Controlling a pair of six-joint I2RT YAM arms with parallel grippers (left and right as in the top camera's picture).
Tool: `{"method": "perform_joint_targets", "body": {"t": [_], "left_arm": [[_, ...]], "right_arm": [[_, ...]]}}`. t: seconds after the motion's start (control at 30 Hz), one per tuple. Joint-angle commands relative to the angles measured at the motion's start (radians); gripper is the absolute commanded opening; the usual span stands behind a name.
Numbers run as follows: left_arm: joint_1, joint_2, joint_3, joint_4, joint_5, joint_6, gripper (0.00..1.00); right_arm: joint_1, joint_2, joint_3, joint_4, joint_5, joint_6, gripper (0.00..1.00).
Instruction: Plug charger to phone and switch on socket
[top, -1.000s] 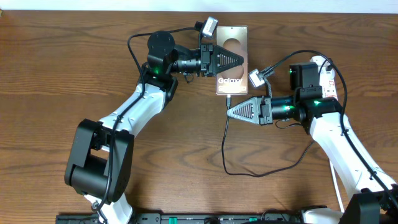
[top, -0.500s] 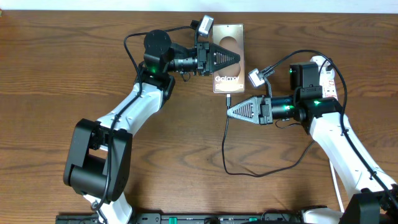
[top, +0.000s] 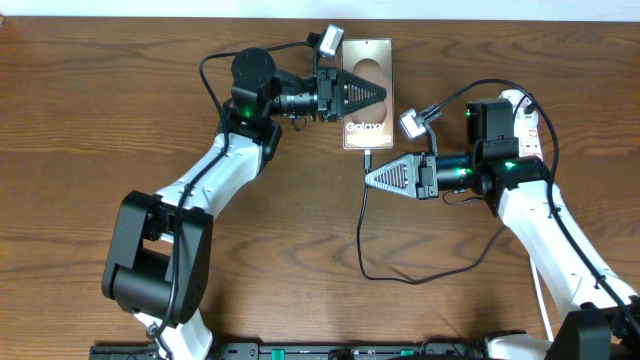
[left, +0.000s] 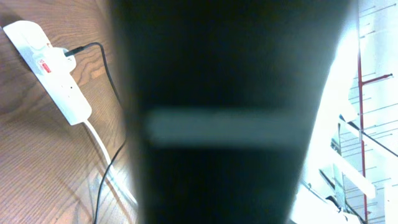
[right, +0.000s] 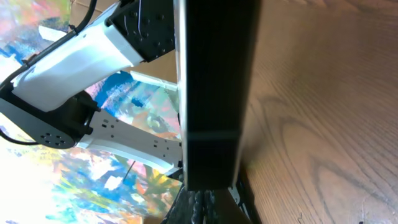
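Observation:
The phone (top: 370, 135) is held lengthwise in the air above the table, bronze screen up. My left gripper (top: 383, 95) reaches over its middle from the left and is shut on it. In the left wrist view the phone (left: 230, 112) is a dark slab filling the centre. The charger's thin black cable (top: 361, 235) loops across the table, and its plug tip (top: 368, 156) sits at the phone's near edge. My right gripper (top: 367, 181) points left just below that tip, shut on the charger cable. The white socket (top: 528, 128) lies at the right, partly under the right arm, and shows as the socket (left: 56, 71) in the left wrist view.
The socket's white cord (top: 541, 300) runs toward the front edge beside the right arm. The charger loop reaches toward the front right (top: 470, 265). The left arm (top: 200, 190) crosses the left half of the wooden table (top: 80, 120).
My left gripper shifted the phone slightly up and to the left, then held still. The right arm and the cable have not moved.

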Motion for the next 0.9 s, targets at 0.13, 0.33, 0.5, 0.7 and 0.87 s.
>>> {"method": "perform_joint_targets", "body": {"t": [0.13, 0.33, 0.5, 0.7, 0.87], "left_arm": [[0.004, -0.023, 0.011, 0.013, 0.006, -0.010, 0.08], [0.004, -0.023, 0.011, 0.013, 0.013, -0.010, 0.07], [0.004, -0.023, 0.011, 0.013, 0.013, -0.010, 0.07], [0.004, -0.023, 0.011, 0.013, 0.013, -0.010, 0.07], [0.004, -0.023, 0.011, 0.013, 0.013, -0.010, 0.07]], "right_arm": [[0.002, 0.000, 0.000, -0.002, -0.014, 0.011, 0.01], [0.001, 0.000, 0.000, -0.002, 0.004, 0.011, 0.01], [0.000, 0.000, 0.000, -0.001, 0.005, 0.011, 0.01], [-0.019, 0.000, 0.000, 0.006, 0.004, 0.011, 0.01], [-0.026, 0.000, 0.000, 0.006, 0.004, 0.011, 0.01]]}}
